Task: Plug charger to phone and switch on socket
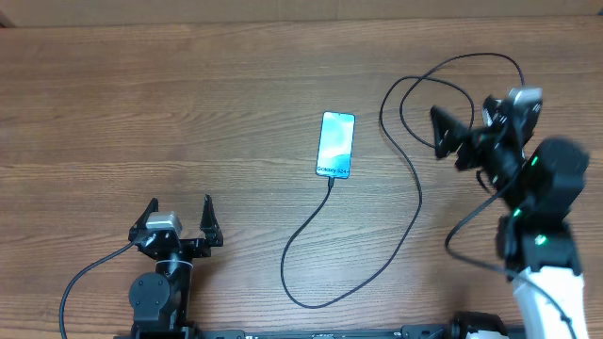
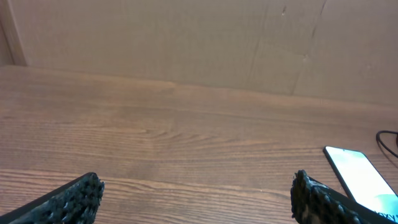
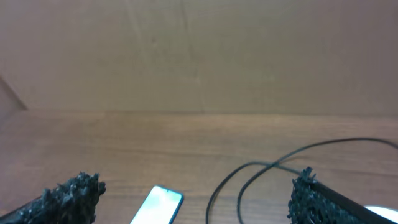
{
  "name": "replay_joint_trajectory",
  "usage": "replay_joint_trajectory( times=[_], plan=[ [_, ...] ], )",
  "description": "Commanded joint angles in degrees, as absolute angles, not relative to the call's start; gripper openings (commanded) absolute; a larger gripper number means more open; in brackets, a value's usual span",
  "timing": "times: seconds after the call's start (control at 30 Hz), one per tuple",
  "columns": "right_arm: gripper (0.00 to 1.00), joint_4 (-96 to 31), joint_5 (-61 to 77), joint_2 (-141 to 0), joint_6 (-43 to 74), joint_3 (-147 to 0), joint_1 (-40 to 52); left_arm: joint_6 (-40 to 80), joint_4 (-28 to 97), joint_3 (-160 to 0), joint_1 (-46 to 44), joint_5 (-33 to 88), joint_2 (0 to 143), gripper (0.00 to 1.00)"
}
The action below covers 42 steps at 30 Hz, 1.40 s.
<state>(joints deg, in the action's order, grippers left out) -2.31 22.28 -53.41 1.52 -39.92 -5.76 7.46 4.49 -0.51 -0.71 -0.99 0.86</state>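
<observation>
The phone (image 1: 336,143) lies screen up, lit light blue, at the table's middle. The charger, a thin black cable (image 1: 415,202), has its tip at the phone's lower end and runs in a long loop toward the right arm. My right gripper (image 1: 459,132) is open and empty, raised to the right of the phone above the cable's loops. Its wrist view shows the phone (image 3: 158,205) and the cable (image 3: 267,171) between the open fingers (image 3: 193,199). My left gripper (image 1: 179,209) is open and empty near the front left, and its wrist view (image 2: 196,199) shows the phone (image 2: 360,177) at the right. The socket is hidden.
A brown cardboard wall (image 2: 199,43) stands along the table's far edge. A small white patch (image 3: 380,213) shows at the bottom right of the right wrist view; I cannot tell what it is. The right arm's own cable (image 1: 471,235) hangs beside it.
</observation>
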Motion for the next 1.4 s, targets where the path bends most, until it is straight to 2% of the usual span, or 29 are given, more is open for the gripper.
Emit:
replay_joint_trajectory(
  times=[0.0,0.17,0.27,0.5,1.03,1.37],
  plan=[
    [1.00,4.84,21.87,-48.10,1.50,-31.14,-4.25,6.66,4.47,-0.32,-0.34,-0.16,0.21,1.00],
    [1.00,17.34,21.85,-40.32,1.52,-17.26,-3.68,6.66,4.47,-0.32,-0.34,-0.16,0.21,1.00],
    [1.00,19.09,21.87,-36.47,1.52,-12.78,-3.68,6.66,4.47,-0.32,-0.34,-0.14,0.21,1.00],
    [1.00,18.41,21.02,-30.24,1.54,-8.16,-3.68,6.66,4.49,-0.32,-0.34,-0.14,0.21,1.00],
    [1.00,4.60,19.92,-20.56,1.52,-7.55,-3.53,6.66,4.49,-0.32,-0.34,-0.16,0.21,1.00],
    [1.00,4.95,18.87,-14.66,1.52,-0.43,-2.98,6.66,4.47,-0.32,-0.34,-0.14,0.21,1.00]
  ],
)
